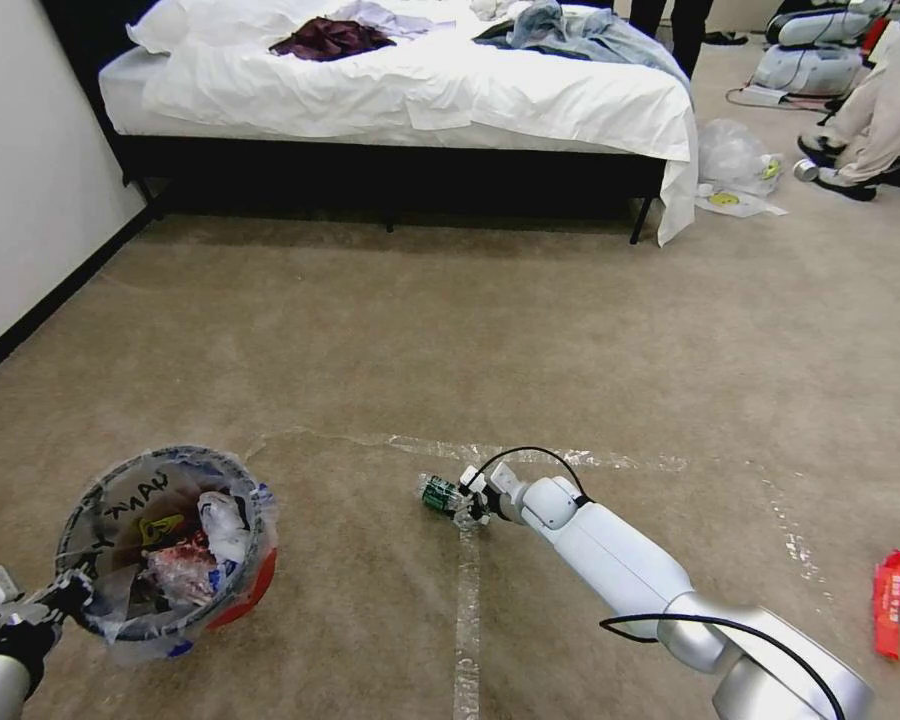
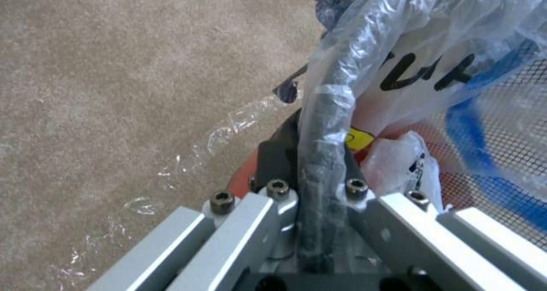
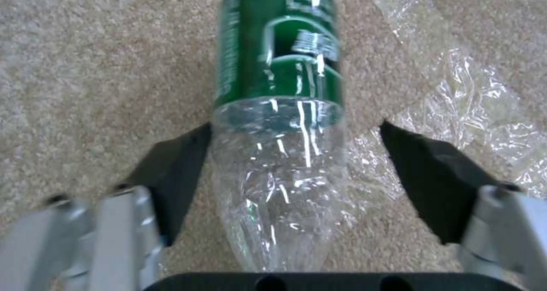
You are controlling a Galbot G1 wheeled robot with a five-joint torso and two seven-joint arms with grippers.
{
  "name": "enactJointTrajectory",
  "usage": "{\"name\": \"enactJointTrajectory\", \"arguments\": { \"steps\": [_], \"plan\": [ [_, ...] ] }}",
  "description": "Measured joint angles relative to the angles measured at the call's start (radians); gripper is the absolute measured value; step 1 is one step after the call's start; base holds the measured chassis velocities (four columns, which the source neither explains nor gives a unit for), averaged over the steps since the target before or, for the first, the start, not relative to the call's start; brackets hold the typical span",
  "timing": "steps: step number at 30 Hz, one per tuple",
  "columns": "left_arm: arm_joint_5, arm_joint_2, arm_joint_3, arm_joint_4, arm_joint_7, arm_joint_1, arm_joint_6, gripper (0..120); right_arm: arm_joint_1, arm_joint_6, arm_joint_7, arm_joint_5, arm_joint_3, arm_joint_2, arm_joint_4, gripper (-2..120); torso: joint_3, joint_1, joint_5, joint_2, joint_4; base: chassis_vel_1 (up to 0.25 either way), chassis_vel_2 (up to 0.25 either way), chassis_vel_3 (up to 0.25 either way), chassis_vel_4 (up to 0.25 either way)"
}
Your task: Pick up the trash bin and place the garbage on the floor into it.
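On the floor (image 1: 390,340), at a crossing of clear tape lines, the green-labelled bottle (image 1: 438,493) lies on its side with the right gripper (image 1: 473,500) brought down around it. Seen from the right wrist, the bottle (image 3: 279,111) sits between the two black fingers (image 3: 174,171), which are spread wide; one is at the bottle's side and the other stands apart, so nothing is clamped yet. The trash bin (image 1: 165,545) is held at its rim by the left gripper (image 1: 65,595), whose pads are pinched on the bag-covered edge (image 2: 324,154) (wrappers and tissue already lie inside). The step in hand is judged to be the pick of the bottle. Closure on the clear crushed body is called for next, then a lift and a carry across to the bin. One red wrapper (image 1: 895,600) remains on the carpet, well apart to the right.
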Motion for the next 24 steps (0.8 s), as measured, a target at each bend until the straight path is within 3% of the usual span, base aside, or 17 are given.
{"name": "enactJointTrajectory", "arguments": {
  "steps": [2, 4, 8, 10, 14, 17, 20, 24],
  "plan": [
    [0.001, 0.000, 0.000, 0.000, 0.000, 0.001, 0.000, 0, -0.002, 0.002, 0.000, 0.000, 0.000, 0.000, -0.001, 69, 0.000, 0.000, 0.0000, 0.000, -0.0001, 0.000, 0.000, 0.000, 0.000],
    [0.001, 0.000, 0.000, -0.002, 0.000, 0.001, 0.000, 0, -0.007, 0.005, 0.001, 0.000, 0.001, 0.001, -0.001, 56, 0.000, 0.000, 0.0000, 0.000, 0.0000, 0.000, 0.000, 0.000, 0.000],
    [0.001, -0.001, 0.000, -0.005, 0.000, 0.003, -0.001, 0, -0.013, 0.007, 0.004, 0.001, 0.003, 0.001, 0.001, 46, 0.000, 0.000, 0.0000, 0.000, -0.0001, 0.000, 0.000, 0.000, 0.000],
    [0.001, -0.001, 0.000, -0.005, 0.000, 0.006, -0.001, 0, -0.022, 0.009, 0.012, 0.002, 0.010, -0.002, 0.010, 34, 0.000, 0.000, -0.0001, 0.000, 0.0000, 0.000, 0.000, 0.000, 0.000],
    [0.002, 0.000, 0.000, -0.006, 0.000, 0.006, -0.001, 0, -0.026, 0.009, 0.015, 0.004, 0.015, -0.005, 0.016, 29, 0.000, 0.000, 0.0000, 0.000, 0.0001, 0.000, 0.000, 0.000, 0.000],
    [-0.001, 0.005, 0.004, -0.008, -0.005, 0.005, 0.000, 0, -0.040, 0.010, 0.036, 0.041, 0.044, -0.025, 0.075, 17, 0.000, 0.000, 0.0001, 0.000, -0.0001, 0.000, 0.000, 0.000, 0.000],
    [-0.002, 0.007, 0.004, -0.008, -0.007, 0.003, 0.001, 0, -0.043, 0.010, 0.041, 0.054, 0.054, -0.030, 0.097, 16, 0.000, 0.000, 0.0000, 0.000, 0.0000, 0.000, 0.000, 0.000, 0.000],
    [-0.006, 0.017, 0.009, -0.006, -0.009, -0.006, 0.005, 0, -0.038, 0.010, 0.071, 0.149, 0.124, -0.058, 0.250, 16, 0.000, 0.000, 0.0000, 0.000, -0.0004, 0.000, 0.000, 0.000, 0.000]
  ]
}}
